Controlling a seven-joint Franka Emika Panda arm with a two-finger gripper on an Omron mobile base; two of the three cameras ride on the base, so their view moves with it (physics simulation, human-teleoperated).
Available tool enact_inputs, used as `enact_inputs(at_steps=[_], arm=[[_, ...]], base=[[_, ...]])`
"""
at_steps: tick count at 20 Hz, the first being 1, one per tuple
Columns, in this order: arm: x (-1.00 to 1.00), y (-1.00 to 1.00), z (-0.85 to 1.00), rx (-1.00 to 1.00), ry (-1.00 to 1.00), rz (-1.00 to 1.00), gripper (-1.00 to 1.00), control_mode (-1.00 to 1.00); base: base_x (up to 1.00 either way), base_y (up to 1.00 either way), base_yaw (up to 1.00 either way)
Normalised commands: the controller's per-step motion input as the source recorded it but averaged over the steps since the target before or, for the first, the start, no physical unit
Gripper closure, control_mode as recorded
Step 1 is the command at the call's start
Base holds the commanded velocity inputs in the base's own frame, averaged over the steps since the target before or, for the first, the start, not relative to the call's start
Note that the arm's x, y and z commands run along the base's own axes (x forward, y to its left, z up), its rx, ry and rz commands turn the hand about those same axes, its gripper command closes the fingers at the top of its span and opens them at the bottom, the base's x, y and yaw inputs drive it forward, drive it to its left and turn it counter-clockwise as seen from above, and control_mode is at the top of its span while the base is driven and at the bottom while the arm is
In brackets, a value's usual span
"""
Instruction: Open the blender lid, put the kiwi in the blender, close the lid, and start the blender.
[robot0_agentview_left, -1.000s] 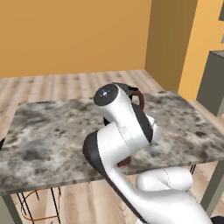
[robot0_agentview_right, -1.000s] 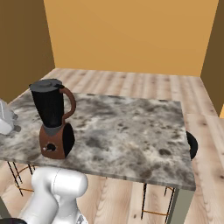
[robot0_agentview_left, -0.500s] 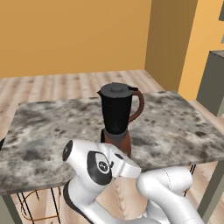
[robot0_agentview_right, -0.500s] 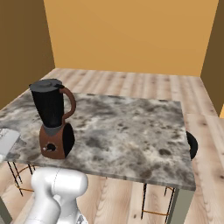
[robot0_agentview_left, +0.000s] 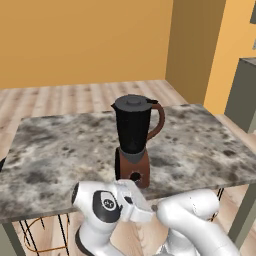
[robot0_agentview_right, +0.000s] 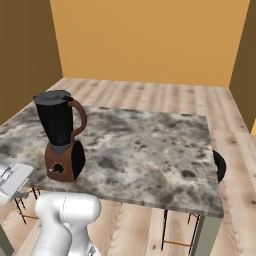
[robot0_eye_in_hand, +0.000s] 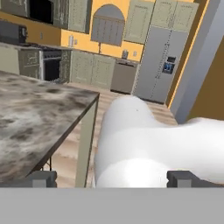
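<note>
The blender (robot0_agentview_left: 132, 135) stands upright near the front edge of the marble table (robot0_agentview_left: 50, 150). It has a black jar, a reddish-brown handle and a reddish-brown base with a dial. The blender lid (robot0_agentview_left: 132, 102) sits flat on top of the jar. From the other side the blender (robot0_agentview_right: 60, 135) stands at the table's front left, with the lid (robot0_agentview_right: 52, 96) on it. The kiwi is out of view. My gripper (robot0_eye_in_hand: 112, 179) is open, its tips wide apart with nothing between them. It hangs low beside the table's edge (robot0_eye_in_hand: 87, 105) and points away from the blender.
A black stool (robot0_agentview_right: 218, 165) stands by the table's right side, and a wire stool frame (robot0_agentview_left: 40, 235) sits under its front left. Beyond the table, the hand view takes in cabinets, an oven (robot0_eye_in_hand: 48, 63) and a grey fridge (robot0_eye_in_hand: 159, 65) across a wooden floor.
The arm has swung down from in front of the blender to below the table's front edge. This uncovered the blender in the left base view. The blender has not moved.
</note>
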Motion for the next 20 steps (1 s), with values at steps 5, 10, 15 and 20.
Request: enact_inputs(at_steps=[5,10,15,20], arm=[[0.46,0.34,-0.22,-0.01,-0.01,0.0,-1.0,-1.0],[0.51,0.31,-0.14,0.0,-0.03,0.0,-1.0,-1.0],[0.5,0.21,-0.18,0.0,-0.01,0.0,-1.0,-1.0],[0.44,0.02,-0.35,0.0,0.0,0.0,-1.0,-1.0]], base=[[0.0,0.0,0.0],[0.0,0.0,0.0],[0.0,0.0,0.0],[0.0,0.0,0.0]])
